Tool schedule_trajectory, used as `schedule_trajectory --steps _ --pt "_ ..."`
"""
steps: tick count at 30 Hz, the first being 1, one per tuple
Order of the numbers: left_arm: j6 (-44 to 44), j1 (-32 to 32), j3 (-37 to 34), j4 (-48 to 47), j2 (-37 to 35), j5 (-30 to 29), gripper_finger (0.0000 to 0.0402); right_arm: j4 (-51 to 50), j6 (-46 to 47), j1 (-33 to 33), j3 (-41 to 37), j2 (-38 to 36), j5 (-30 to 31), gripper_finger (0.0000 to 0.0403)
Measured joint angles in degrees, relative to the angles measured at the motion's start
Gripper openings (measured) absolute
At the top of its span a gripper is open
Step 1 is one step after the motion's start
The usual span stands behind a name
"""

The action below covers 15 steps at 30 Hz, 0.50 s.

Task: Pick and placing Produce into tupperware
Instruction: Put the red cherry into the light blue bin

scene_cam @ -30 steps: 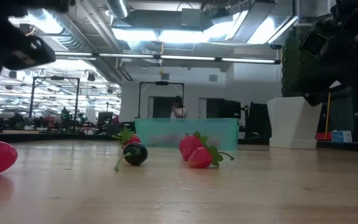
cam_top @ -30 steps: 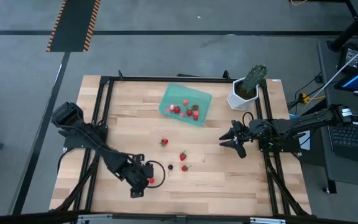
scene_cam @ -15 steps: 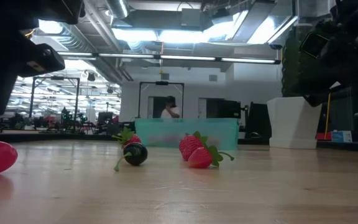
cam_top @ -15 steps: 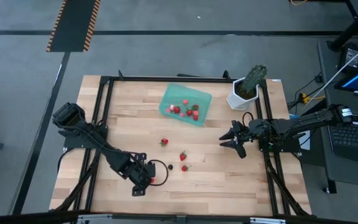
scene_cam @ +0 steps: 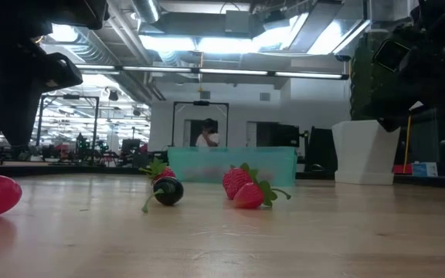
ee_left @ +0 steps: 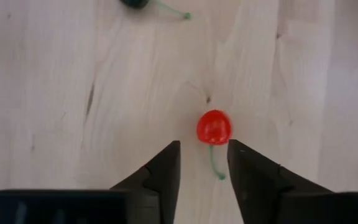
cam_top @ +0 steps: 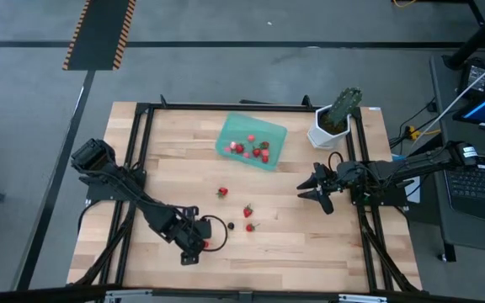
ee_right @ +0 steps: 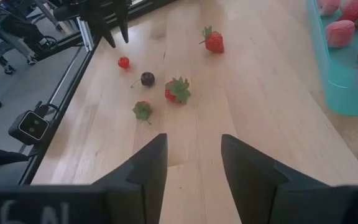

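Near the worktop's front-left corner, the left end effector (ee_left: 202, 163) points down, fingers spread, over a red cherry (ee_left: 214, 127). Right end effector (cam_top: 317, 189) waits spread by the right edge; the tupperware (cam_top: 251, 141) sits near the far edge.

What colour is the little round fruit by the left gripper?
Bright red, with a thin green stem: a cherry. The left wrist view shows it best.

1. Light wood table (cam_top: 293, 252) with black frame rails, standing on a grey concrete floor (cam_top: 226, 76).
2. Black-and-orange hazard strip (cam_top: 99, 34) on the floor beyond the table's far left corner.
3. Laptop (cam_top: 478, 181) just right of the table.
4. Beyond the table: open ceiling with bright strip lights (scene_cam: 207, 42), a person (scene_cam: 205, 133) in a dark doorway.
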Motion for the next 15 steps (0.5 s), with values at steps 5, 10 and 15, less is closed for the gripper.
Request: schedule_trajectory --steps 5,10,15 --pt "-0.5 -0.1 0.0 2.6 0.0 0.8 0.0152 0.0 0.0 0.0 0.0 0.0 0.0 0.0154" --pt "-1.3 -0.3 0.0 3.5 0.0 1.5 0.0161 0.0 0.0 0.0 0.0 0.0 0.0 0.0154" --pt "-1.3 -0.7 0.0 4.4 0.0 1.1 0.0158 0.0 0.0 0.0 0.0 0.0 0.0 0.0154"
